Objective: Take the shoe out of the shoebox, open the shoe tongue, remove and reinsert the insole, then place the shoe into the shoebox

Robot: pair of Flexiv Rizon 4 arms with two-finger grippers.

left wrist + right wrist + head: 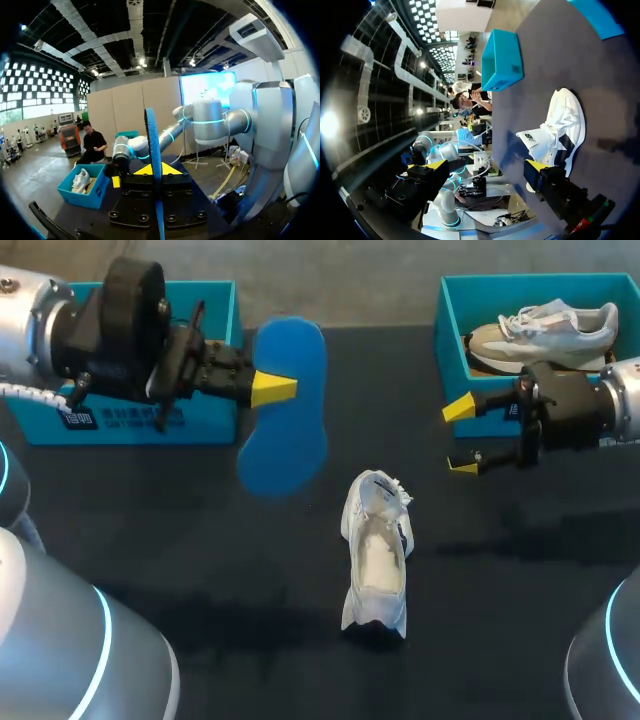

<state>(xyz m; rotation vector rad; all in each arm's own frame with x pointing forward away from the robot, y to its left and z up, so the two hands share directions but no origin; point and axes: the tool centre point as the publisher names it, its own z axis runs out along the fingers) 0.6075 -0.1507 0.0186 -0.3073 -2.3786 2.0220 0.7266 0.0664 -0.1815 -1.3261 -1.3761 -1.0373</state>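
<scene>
Nearest the robot, a white shoe (377, 550) stands on its sole on the dark table (200, 540), close to the middle, with its opening facing up and its pale inside showing. It lies free, touched by neither arm.

Farther back and to the left, the left tool (275, 388) is clamped on a blue insole (285, 405) and holds it in the air above the table. In the left wrist view the insole stands edge-on between the fingers.

On the other side, the right tool (461, 438) hangs above the table with its two yellow-tipped fingers spread wide apart and nothing between them. In the right wrist view the white shoe lies ahead of it, well apart.

At the far edge, a teal left shoebox (200, 430) sits behind the left arm. A teal right shoebox (450, 330) sits behind the right tool, with a second shoe (545, 330), grey and white, lying inside it.
</scene>
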